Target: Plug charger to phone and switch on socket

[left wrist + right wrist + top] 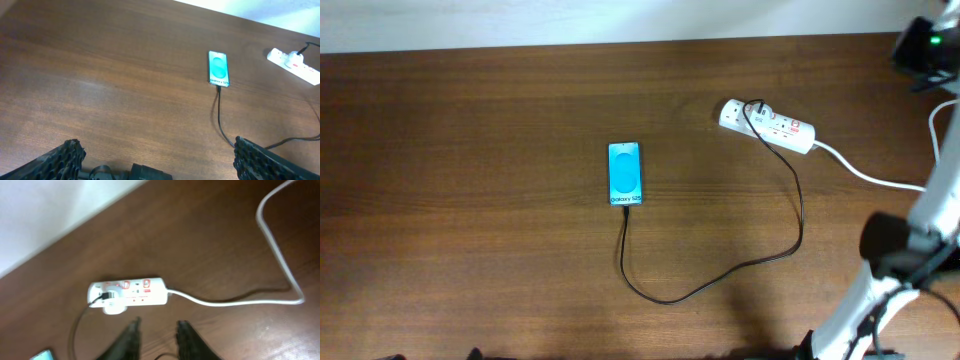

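Observation:
The phone (625, 173) lies flat mid-table with its cyan screen up; it also shows in the left wrist view (218, 68). The black charger cable (720, 275) runs from the phone's bottom edge in a loop to its plug in the white socket strip (768, 124). The strip shows in the right wrist view (129, 292) with red switches, and at the far right of the left wrist view (295, 60). My right gripper (157, 326) is nearly closed and empty, moving high above the table to the right of the strip. My left gripper (157, 150) is open wide and empty, well short of the phone.
The thick white cord (875, 178) leaves the strip toward the right edge and curves across the right wrist view (280, 255). The right arm (890, 270) stands at the lower right. A pale wall (620, 20) borders the table's far edge.

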{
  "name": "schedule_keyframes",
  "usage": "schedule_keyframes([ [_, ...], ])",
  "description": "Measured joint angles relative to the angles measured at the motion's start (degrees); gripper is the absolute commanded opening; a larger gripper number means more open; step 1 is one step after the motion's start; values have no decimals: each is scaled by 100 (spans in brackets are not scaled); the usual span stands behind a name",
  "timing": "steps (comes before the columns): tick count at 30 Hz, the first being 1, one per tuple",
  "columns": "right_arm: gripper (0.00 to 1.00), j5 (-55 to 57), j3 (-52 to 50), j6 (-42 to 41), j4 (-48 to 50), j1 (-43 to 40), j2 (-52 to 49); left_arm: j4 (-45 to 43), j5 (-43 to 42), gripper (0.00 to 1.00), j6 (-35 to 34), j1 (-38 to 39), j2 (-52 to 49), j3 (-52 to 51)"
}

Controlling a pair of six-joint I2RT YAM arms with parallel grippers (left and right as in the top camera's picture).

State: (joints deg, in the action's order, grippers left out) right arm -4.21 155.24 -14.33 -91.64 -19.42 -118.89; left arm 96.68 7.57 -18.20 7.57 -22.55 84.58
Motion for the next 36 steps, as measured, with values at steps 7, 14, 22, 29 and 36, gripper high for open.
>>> schedule_keyframes([
  [7, 98, 2, 24, -24, -533, 0, 2330, 0, 0, 99, 0, 0, 0, 0],
  [14, 98, 2, 31, -24, -531, 0, 4590, -2, 0, 99, 0, 0, 0, 0],
  [22, 98, 50, 57, 33, -531, 0, 6360, 0, 0, 99, 0, 0, 0, 0],
  [29, 98, -616, 24, 697, -533, 0, 7265, 0, 0, 99, 0, 0, 0, 0],
  [36, 98, -896, -2411, 745, 142, 9, 7925, -3241, 1252, 99, -2, -321, 396, -1652],
])
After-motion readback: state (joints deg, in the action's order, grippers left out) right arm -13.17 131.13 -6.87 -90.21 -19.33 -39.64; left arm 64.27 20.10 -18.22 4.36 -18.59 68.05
